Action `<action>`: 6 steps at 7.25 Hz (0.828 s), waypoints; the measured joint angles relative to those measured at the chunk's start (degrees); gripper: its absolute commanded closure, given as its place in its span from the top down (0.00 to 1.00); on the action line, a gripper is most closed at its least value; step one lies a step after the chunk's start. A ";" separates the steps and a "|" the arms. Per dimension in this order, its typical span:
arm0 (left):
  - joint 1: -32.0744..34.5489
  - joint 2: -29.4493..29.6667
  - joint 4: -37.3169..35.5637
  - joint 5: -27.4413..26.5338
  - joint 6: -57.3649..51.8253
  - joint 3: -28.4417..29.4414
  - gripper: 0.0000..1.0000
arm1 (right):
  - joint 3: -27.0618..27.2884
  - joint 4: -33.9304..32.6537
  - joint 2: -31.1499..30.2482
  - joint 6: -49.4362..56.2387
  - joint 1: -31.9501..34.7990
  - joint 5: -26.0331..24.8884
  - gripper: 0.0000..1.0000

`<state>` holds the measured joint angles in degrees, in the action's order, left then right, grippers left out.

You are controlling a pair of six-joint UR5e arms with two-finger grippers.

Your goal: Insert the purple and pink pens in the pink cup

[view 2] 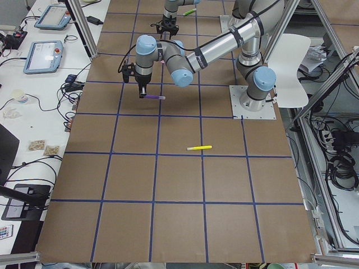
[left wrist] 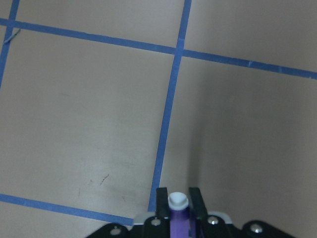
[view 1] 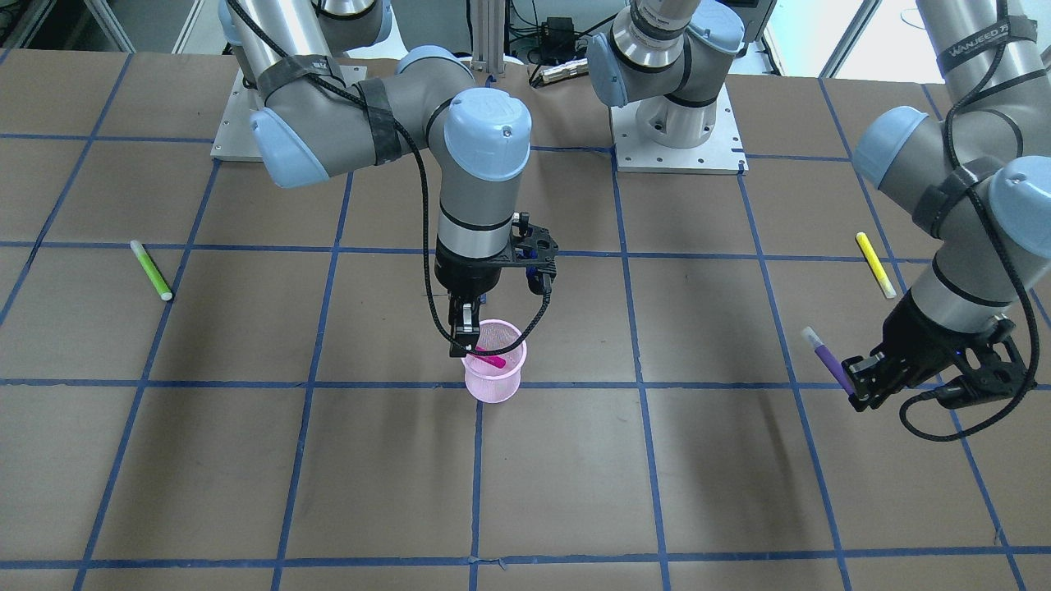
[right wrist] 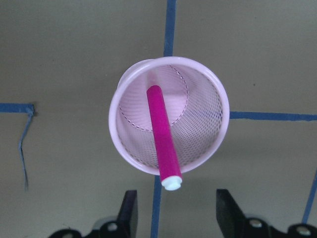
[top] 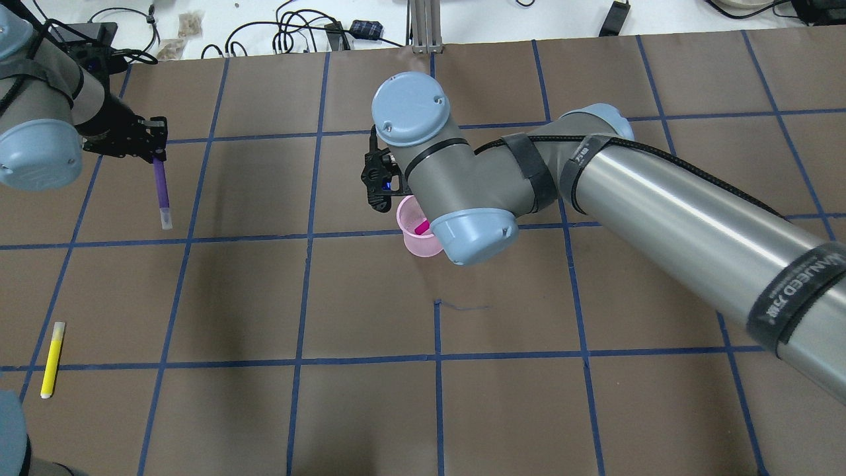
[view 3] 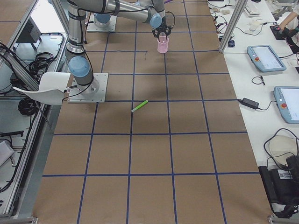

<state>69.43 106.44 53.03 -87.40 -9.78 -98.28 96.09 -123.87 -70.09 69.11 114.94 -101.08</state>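
Note:
The pink mesh cup (view 1: 495,379) stands on the table near its middle. It also shows in the overhead view (top: 414,242) and the right wrist view (right wrist: 204,115). The pink pen (right wrist: 162,139) is in the cup, leaning on the rim with its white end sticking out (view 1: 491,359). My right gripper (right wrist: 176,208) is open just above the cup (view 1: 466,349), with nothing in it. My left gripper (view 1: 858,382) is shut on the purple pen (view 1: 829,361), held above the table far to the cup's side (top: 160,188). The pen's white tip shows between the fingers (left wrist: 178,201).
A green pen (view 1: 152,270) lies on the table on my right side. A yellow pen (view 1: 875,264) lies on my left side, near the left arm (top: 52,359). The arms' base plates (view 1: 677,144) are at the robot's edge of the table.

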 measured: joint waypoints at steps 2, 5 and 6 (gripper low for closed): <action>4.72 -0.02 -5.14 0.36 4.85 0.11 0.00 | -0.68 4.94 -4.64 0.05 -2.51 0.13 0.62; 15.30 -0.56 -10.69 0.12 17.61 0.19 0.00 | -0.46 14.31 -13.80 -0.31 -9.81 1.54 0.61; 19.22 -0.51 -12.75 0.00 22.69 0.13 0.00 | -0.42 17.21 -16.38 -0.54 -12.56 3.09 0.61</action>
<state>88.65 105.93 40.28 -87.40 12.91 -98.15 95.67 -106.66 -86.47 68.57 102.38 -98.00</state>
